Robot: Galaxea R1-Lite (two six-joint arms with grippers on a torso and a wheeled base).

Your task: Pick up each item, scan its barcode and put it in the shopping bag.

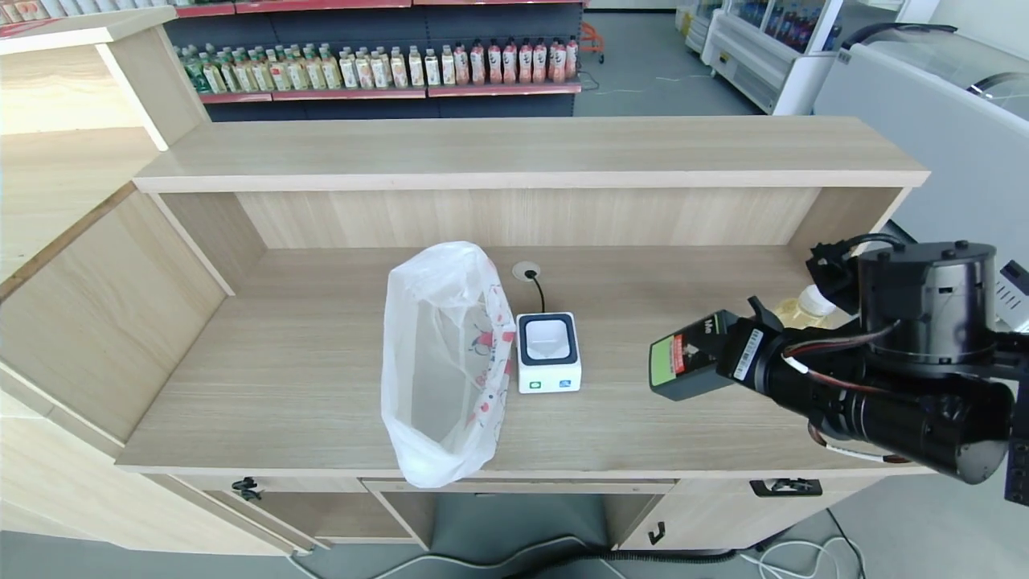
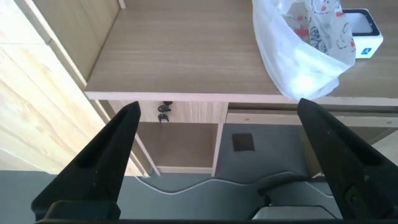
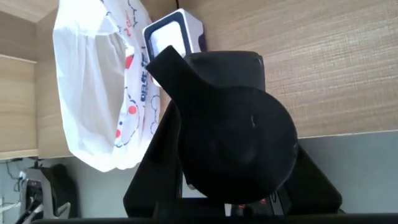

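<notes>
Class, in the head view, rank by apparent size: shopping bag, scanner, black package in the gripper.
Largest: shopping bag.
The black package looks larger than the scanner; the package sits nearer the camera, so I rank it second and the scanner third.

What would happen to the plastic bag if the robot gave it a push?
The bag would probably crumple rather than slide stiffly: its thin, see-through plastic sags in folds. It looks light and seemingly empty, so a nudge might shift it easily. Its bottom hangs over the counter edge, so a push that way could tip it off.
</notes>
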